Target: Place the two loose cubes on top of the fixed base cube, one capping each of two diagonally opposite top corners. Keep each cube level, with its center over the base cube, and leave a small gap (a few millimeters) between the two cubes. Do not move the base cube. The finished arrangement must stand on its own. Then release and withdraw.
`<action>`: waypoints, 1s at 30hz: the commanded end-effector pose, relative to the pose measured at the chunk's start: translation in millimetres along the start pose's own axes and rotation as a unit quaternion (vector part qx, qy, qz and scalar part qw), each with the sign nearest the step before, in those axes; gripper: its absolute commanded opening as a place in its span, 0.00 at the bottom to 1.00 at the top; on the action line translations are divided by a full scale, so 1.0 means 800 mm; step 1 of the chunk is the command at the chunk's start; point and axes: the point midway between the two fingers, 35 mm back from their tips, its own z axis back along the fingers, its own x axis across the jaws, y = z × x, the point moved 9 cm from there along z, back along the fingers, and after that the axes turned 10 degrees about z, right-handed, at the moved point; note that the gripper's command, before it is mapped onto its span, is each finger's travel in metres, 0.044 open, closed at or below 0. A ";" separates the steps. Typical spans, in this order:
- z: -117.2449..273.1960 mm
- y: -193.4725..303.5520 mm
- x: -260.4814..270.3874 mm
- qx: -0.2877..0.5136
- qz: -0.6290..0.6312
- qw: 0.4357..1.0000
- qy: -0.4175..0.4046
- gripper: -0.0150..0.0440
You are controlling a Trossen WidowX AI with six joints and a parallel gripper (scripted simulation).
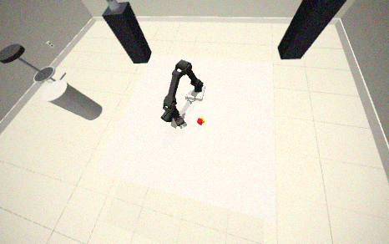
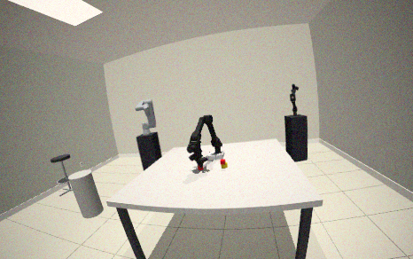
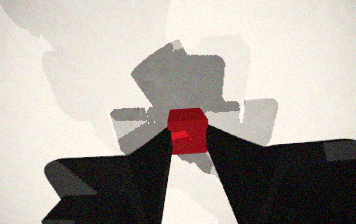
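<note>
One red cube [image 2: 200, 168] [image 3: 189, 137] is between the fingertips of my gripper [image 1: 180, 124] [image 2: 200, 166] [image 3: 187, 129], low at the table. In the wrist view both fingertips meet the cube's sides, so the gripper is shut on it. In the top view this cube is hidden by the gripper. The yellow base cube [image 1: 203, 119] [image 2: 224, 166] stands to the right of the gripper in that view. The other red cube [image 1: 199, 121] [image 2: 222, 161] sits on top of it, offset toward one side. Its exact corner and levelness are too small to tell.
The white table [image 1: 234, 167] [image 2: 266, 191] carries the arm, whose pale base plate [image 1: 194, 98] is behind the cubes. Shadows of the arm fall around the held cube. Dark pedestals [image 1: 129, 35] [image 2: 296, 137], a grey cylinder [image 1: 77, 102] [image 2: 86, 195] and a stool [image 2: 60, 158] stand off the table.
</note>
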 end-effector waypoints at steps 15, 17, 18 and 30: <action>0.045 -0.006 0.002 0.002 -0.001 1.000 0.001 0.43; 0.053 -0.006 0.002 0.002 -0.001 1.000 0.001 0.43; 0.057 -0.006 0.002 0.002 -0.001 1.000 0.001 0.43; 0.105 -0.005 0.002 0.002 -0.001 1.000 0.001 0.43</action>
